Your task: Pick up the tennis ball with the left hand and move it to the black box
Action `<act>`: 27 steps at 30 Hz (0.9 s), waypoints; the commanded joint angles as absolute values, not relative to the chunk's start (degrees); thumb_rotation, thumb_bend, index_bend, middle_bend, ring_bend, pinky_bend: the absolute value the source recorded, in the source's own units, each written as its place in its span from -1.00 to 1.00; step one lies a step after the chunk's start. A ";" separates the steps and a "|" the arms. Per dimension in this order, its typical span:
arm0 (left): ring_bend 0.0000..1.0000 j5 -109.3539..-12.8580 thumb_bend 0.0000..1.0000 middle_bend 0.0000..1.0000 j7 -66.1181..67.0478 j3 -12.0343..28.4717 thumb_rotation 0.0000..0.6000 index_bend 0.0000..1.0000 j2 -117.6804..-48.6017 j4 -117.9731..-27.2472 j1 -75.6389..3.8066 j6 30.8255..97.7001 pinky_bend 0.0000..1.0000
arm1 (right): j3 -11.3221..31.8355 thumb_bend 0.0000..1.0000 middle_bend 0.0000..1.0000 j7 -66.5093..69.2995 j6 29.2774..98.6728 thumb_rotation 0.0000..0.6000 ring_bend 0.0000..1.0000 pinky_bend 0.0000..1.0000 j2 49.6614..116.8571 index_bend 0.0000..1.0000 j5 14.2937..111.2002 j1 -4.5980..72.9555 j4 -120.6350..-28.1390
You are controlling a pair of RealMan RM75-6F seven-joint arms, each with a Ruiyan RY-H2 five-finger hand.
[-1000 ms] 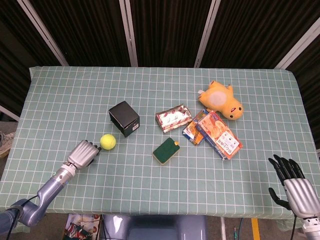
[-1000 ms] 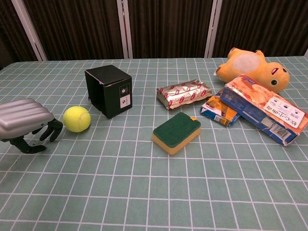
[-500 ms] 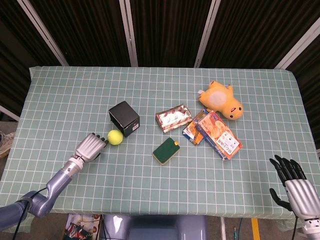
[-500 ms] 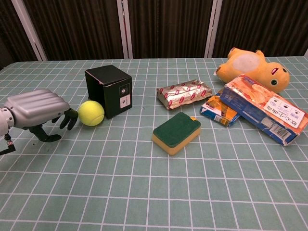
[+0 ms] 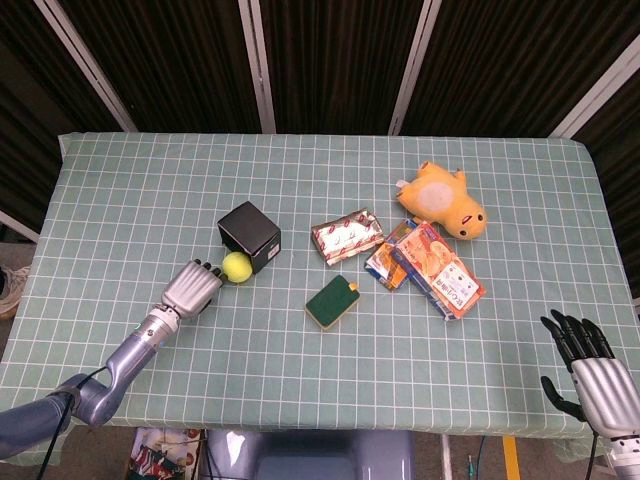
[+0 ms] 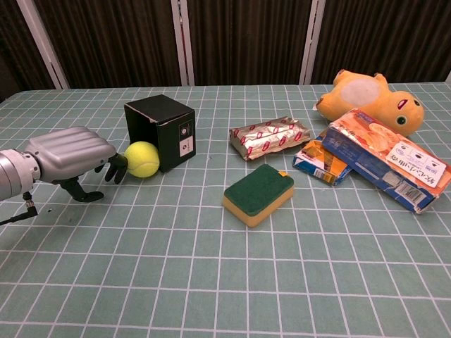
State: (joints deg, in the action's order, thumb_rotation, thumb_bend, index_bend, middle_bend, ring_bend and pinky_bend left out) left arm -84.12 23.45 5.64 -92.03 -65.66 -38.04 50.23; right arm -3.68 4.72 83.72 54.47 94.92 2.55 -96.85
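The yellow tennis ball (image 5: 236,266) lies on the green checked cloth, pressed against the near left side of the black box (image 5: 250,235). In the chest view the ball (image 6: 142,158) sits at the foot of the box (image 6: 161,130). My left hand (image 5: 192,288) is just behind the ball, its dark fingertips touching the ball's left side without wrapping it; the chest view shows the same hand (image 6: 70,153) low over the table. At the bottom right of the head view, my right hand (image 5: 590,375) stays off the table edge, fingers spread and empty.
A green and yellow sponge (image 5: 332,301) lies mid-table. Behind it is a silver and red snack packet (image 5: 347,236), and to the right are overlapping orange boxes (image 5: 435,266) and a yellow plush toy (image 5: 444,202). The table's near edge runs just behind my left forearm.
My left hand has pushed forward and to the right, rolling the tennis ball across the cloth until it rests against the black box. The right hand has barely moved.
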 commanded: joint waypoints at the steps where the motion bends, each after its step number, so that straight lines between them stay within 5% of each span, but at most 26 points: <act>1: -0.29 -83.76 -0.40 -0.22 23.60 5.70 1.00 -0.22 -92.47 -65.19 -38.31 50.30 -0.06 | -3.65 -0.14 -1.00 4.80 83.76 1.00 -1.00 -1.00 54.43 -1.00 94.79 2.49 -96.84; 12: -0.98 -83.54 -0.40 -0.80 22.56 5.74 1.00 -0.71 -94.40 -62.80 -39.47 51.64 -0.65 | -3.87 -0.14 -1.00 4.45 83.85 1.00 -1.00 -1.00 54.27 -1.00 95.14 2.34 -97.09; 21: -1.00 -84.44 -0.42 -1.00 20.26 4.89 1.00 -0.92 -95.86 -60.66 -40.23 52.50 -0.98 | -3.90 -0.14 -1.00 4.56 84.06 1.00 -1.00 -1.00 53.99 -1.00 95.22 2.21 -97.26; 27: -1.00 -83.87 -0.48 -1.00 20.18 4.62 1.00 -1.00 -95.71 -61.31 -40.04 52.67 -1.00 | -3.93 -0.14 -1.00 4.71 84.58 1.00 -1.00 -1.00 53.85 -1.00 95.42 1.97 -97.29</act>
State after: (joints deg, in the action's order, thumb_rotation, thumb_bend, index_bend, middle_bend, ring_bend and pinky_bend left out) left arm -83.91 20.25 4.71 -95.87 -61.06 -40.12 52.55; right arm -3.93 4.72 84.58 53.86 95.43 1.97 -97.29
